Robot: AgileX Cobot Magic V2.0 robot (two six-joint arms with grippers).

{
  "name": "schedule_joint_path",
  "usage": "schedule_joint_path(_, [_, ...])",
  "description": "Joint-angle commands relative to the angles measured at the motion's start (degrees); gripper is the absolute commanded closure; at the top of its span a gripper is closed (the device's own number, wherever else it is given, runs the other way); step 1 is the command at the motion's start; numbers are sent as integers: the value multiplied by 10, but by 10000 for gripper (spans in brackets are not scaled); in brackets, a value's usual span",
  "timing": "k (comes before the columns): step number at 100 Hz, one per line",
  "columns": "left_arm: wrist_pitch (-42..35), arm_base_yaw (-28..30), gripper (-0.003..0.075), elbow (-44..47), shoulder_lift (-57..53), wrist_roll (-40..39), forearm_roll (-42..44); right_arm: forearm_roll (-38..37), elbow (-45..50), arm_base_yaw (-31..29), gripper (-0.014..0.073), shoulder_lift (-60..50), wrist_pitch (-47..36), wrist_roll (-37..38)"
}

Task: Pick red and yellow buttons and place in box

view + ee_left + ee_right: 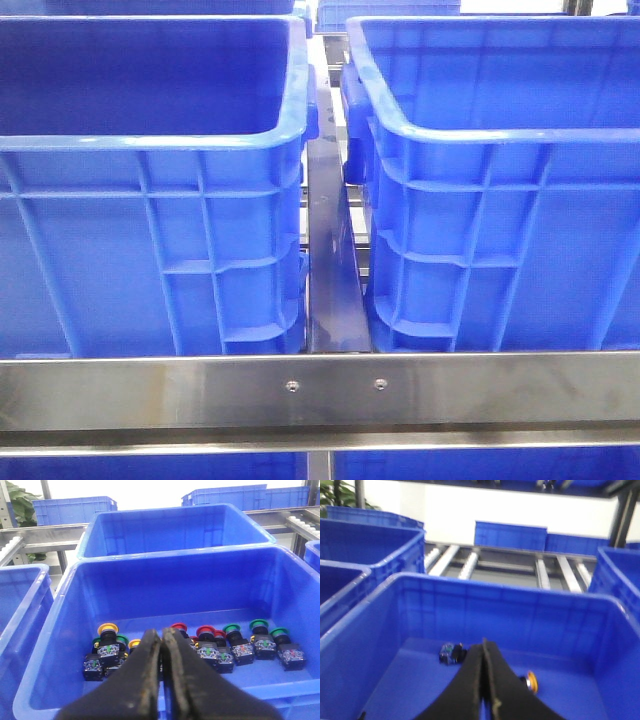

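Note:
In the left wrist view, several push buttons lie along the floor of a blue crate [175, 587]. Among them are yellow buttons [107, 628], red buttons [205, 631] and green-capped ones [232, 628], each on a black body. My left gripper [161, 632] hovers above the crate, shut with nothing in it, and its tips cover the middle of the row. In the right wrist view, my right gripper [483, 645] is shut and empty over a blue box [495, 612]. That box holds one yellow button [532, 681] and a dark piece [452, 653]. Neither gripper shows in the front view.
Two tall blue crates [150, 140] [480, 130] fill the front view behind a steel rail [320, 390], with a narrow gap between them. More blue crates [175, 530] and a roller conveyor [540, 570] stand beyond.

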Motion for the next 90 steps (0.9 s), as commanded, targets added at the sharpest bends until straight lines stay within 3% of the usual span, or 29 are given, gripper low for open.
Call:
schedule_joint_path(1, [-47, 1, 739, -13, 8, -6, -8, -120, -14, -1, 661, 3, -34, 149])
schedule_joint_path(25, [-47, 1, 739, -13, 8, -6, -8, -447, -12, 26, 661, -7, -58, 448])
schedule_joint_path(46, [-47, 1, 739, -13, 8, -6, -8, -653, 39, 99, 661, -29, -174, 633])
schedule_joint_path(55, [-47, 1, 739, -13, 8, -6, -8, -680, 72, 114, 661, -32, -213, 671])
schedule_joint_path(90, [-47, 1, 739, -13, 8, -6, -8, -680, 173, 112, 661, -121, -252, 677])
